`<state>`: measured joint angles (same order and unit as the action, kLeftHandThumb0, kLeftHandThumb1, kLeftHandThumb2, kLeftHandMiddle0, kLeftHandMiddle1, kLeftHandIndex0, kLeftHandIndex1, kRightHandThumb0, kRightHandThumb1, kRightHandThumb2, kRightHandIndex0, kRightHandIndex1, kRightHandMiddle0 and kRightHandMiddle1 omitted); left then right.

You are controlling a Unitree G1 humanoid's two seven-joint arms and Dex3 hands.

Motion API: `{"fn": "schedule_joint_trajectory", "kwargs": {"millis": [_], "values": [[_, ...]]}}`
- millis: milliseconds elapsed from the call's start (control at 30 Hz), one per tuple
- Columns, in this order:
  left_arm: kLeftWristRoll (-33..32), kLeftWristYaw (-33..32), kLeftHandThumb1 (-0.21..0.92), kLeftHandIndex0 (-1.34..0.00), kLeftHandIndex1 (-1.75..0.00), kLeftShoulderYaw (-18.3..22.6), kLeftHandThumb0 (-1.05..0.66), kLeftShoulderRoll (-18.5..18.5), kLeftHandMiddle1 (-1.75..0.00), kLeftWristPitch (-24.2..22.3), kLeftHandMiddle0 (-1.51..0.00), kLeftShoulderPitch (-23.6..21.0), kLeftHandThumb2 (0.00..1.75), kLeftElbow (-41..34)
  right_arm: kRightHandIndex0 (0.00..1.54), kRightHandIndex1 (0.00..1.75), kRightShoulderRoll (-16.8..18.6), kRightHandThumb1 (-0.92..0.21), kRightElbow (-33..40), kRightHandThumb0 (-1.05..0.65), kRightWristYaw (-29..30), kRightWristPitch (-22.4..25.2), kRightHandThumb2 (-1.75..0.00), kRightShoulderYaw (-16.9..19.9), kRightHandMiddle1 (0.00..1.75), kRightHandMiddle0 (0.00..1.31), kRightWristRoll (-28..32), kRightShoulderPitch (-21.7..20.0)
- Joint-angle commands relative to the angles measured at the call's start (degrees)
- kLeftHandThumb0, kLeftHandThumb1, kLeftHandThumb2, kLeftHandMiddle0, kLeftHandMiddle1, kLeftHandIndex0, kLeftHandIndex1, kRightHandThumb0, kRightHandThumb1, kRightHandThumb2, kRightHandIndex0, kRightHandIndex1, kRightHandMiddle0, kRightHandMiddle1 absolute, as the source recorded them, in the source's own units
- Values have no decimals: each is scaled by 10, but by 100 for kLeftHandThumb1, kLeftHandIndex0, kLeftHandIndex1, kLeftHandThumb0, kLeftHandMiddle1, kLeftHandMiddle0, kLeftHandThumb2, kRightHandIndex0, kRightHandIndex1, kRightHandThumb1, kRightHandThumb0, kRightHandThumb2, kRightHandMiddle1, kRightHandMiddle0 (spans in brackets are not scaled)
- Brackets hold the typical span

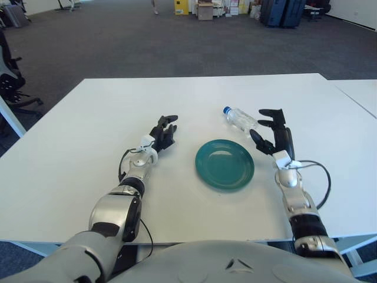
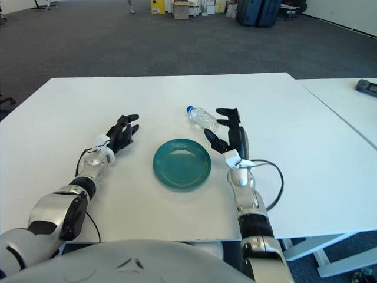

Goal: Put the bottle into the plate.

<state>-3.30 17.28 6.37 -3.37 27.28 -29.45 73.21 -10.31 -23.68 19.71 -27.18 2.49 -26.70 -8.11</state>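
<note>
The right hand (image 1: pixel 272 131) was raised over the desk (image 1: pixel 88 118) with its dark fingers (image 1: pixel 270 112) spread apart and grasping nothing. It showed just beside the bottle (image 1: pixel 240 119), on that bottle's right side, and whether a fingertip touched the plastic could not be told from either view. The thumb (image 1: pixel 257 140) pointed toward the bottle, and the plate lay near the hand, to its left and a little closer to the robot.

The bottle, clear with a blue cap (image 1: pixel 226 109), lay on its side on the white desk. Its cap end pointed away from the hand, toward the far left. It sat just beyond the plate's far right rim, outside the plate and apart from it. The plate itself was round and dark green, flat on the desk between the two arms.

The left hand (image 1: pixel 163 133) showed to the left of the plate, well apart from the bottle, its fingers relaxed and extended forward, holding nothing. A black cable (image 1: pixel 321 183) looped out from the right wrist, and another (image 1: pixel 122 162) ran along the left wrist.

Beyond the desk stretched grey carpet (image 1: pixel 147 41), with boxes (image 1: pixel 205 9) and dark suitcases (image 1: pixel 281 12) at the far end of the room. Another white desk (image 2: pixel 353 112) stood to the right.
</note>
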Motion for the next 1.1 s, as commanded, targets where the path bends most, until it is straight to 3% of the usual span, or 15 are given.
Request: {"fn": "schedule_joint_trajectory", "kwargs": {"millis": [0, 300, 500, 867, 967, 1067], "values": [[-27, 34, 92, 0, -105, 26, -85, 14, -11, -35, -52, 23, 93, 9, 26, 42, -27, -92, -29, -69, 46, 3, -38, -13, 82, 0, -43, -58], [-104, 98, 92, 0, -105, 100, -85, 37, -12, -92, -53, 28, 88, 10, 14, 16, -62, -92, -72, -81, 145, 4, -46, -71, 43, 0, -130, -134], [-116, 113, 92, 0, -105, 116, -84, 43, -13, -104, -52, 31, 87, 9, 7, 8, -75, -92, -99, -88, 169, 8, -47, -106, 26, 0, -158, -181], [-117, 120, 92, 0, -106, 123, -83, 51, -13, -109, -51, 36, 86, 8, 4, 2, -96, -92, -243, -92, 164, 34, -42, -171, 24, 0, -186, -284], [-129, 136, 92, 0, -107, 135, -83, 58, -14, -111, -52, 43, 88, 7, 3, 1, -69, -92, -361, -93, 124, 88, -46, -217, 24, 0, -205, -351], [-130, 138, 92, 0, -107, 139, -83, 60, -15, -113, -52, 45, 89, 7, 2, 1, -60, -92, -401, -93, 118, 100, -49, -234, 25, 0, -206, -370]]}}
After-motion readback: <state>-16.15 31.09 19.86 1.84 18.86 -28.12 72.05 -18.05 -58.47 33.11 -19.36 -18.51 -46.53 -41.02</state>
